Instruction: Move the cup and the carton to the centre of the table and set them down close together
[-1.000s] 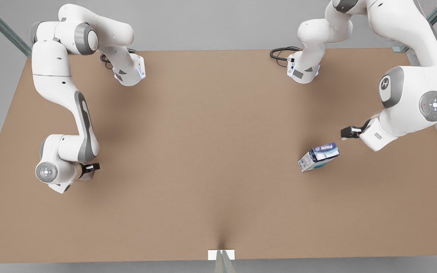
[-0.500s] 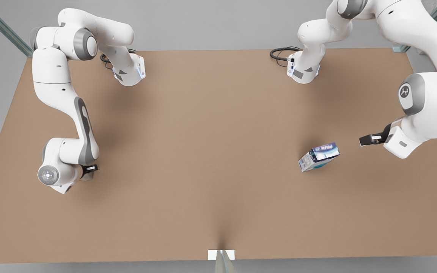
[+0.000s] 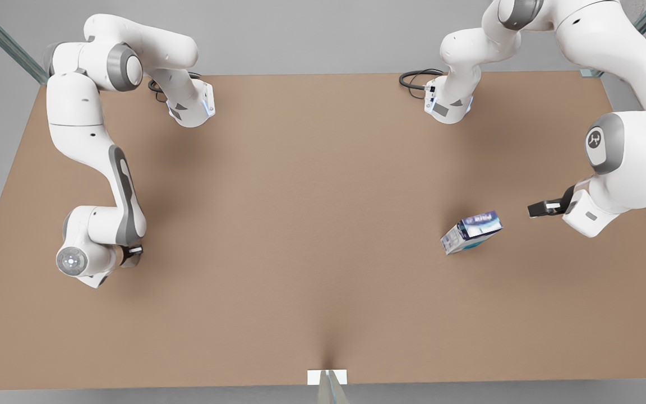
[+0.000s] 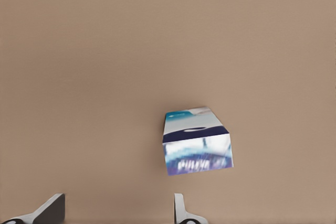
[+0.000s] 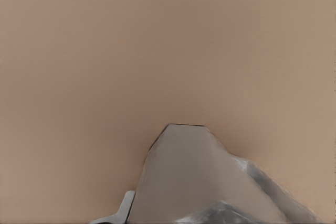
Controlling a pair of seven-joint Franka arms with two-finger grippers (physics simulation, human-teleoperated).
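Left claw point(image 3: 537, 209) beside upright carton point(image 3: 471, 232).

The carton's point(image 4: 197, 148) lettering is a blur — unreadable. In the left wrist view the left gripper's point(image 4: 118, 211) fingertips are in view at the bottom edge. The cup point(image 5: 197, 179) crowds the right wrist view, its lower part cropped — whether the right gripper point(image 3: 132, 251) grips it can't be told.

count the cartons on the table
1. The carton sits on the table toward the front view's right, apart from the open left gripper beside it. Another could be hidden under an arm.
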